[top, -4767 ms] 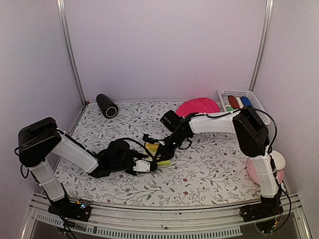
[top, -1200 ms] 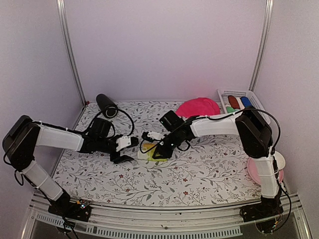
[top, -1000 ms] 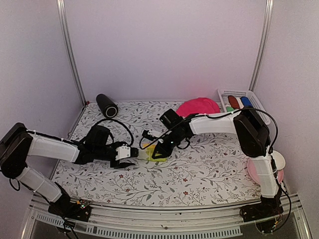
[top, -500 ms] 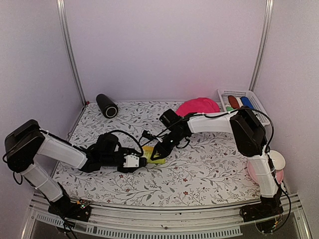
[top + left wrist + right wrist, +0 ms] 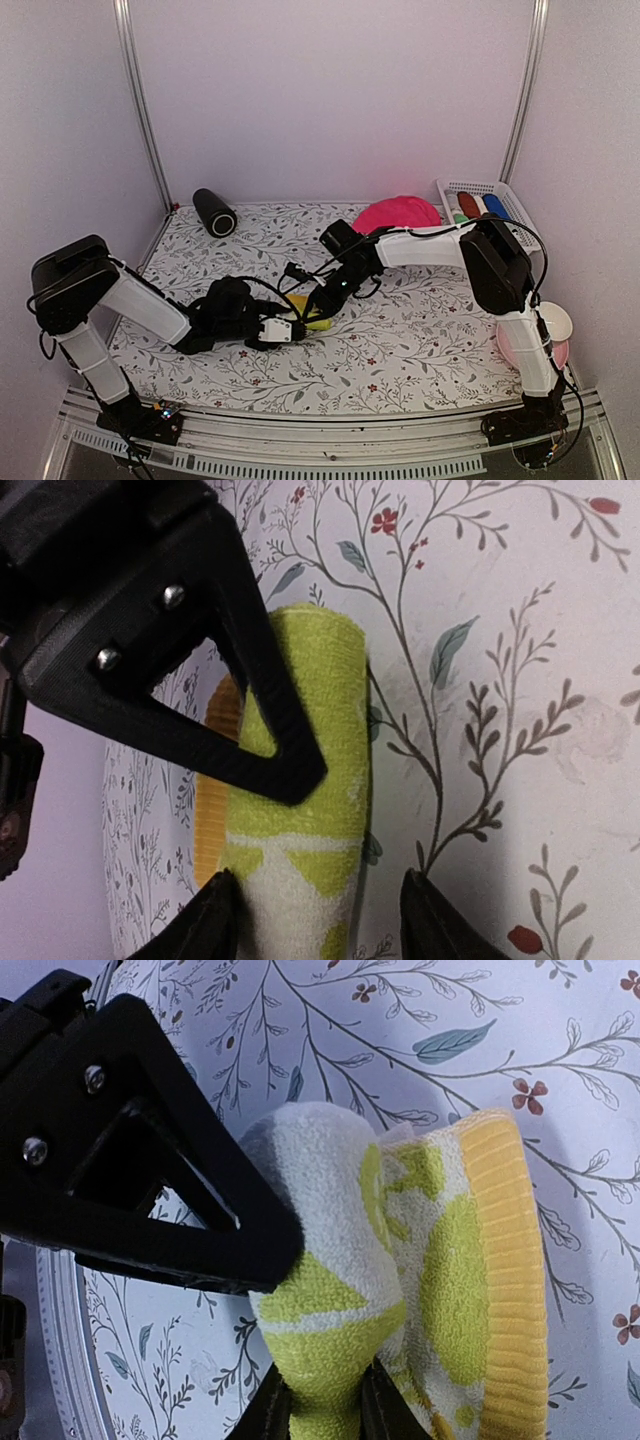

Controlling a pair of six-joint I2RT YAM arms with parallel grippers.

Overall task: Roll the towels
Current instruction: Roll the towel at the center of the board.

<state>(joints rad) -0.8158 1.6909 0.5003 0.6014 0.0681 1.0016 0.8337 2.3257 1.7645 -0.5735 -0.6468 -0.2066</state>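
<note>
The right end effector [image 5: 325, 1408] pinches a fold of the half-rolled yellow-green towel [image 5: 440, 1290] at mid tabletop [image 5: 420, 340]. The left end effector [image 5: 318, 920] straddles the roll, fingers apart. A white basket [image 5: 478, 183] at back right holds red, blue and green rolls [image 5: 468, 204].

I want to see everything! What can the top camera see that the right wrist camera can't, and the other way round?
Only the top view shows the black cylinder, the pink towel heap and the white basket. Only the right wrist view shows the yellow-green towel's orange edge band up close, with the right gripper pinching its roll. Both show that towel on the flowery table cover.
</note>
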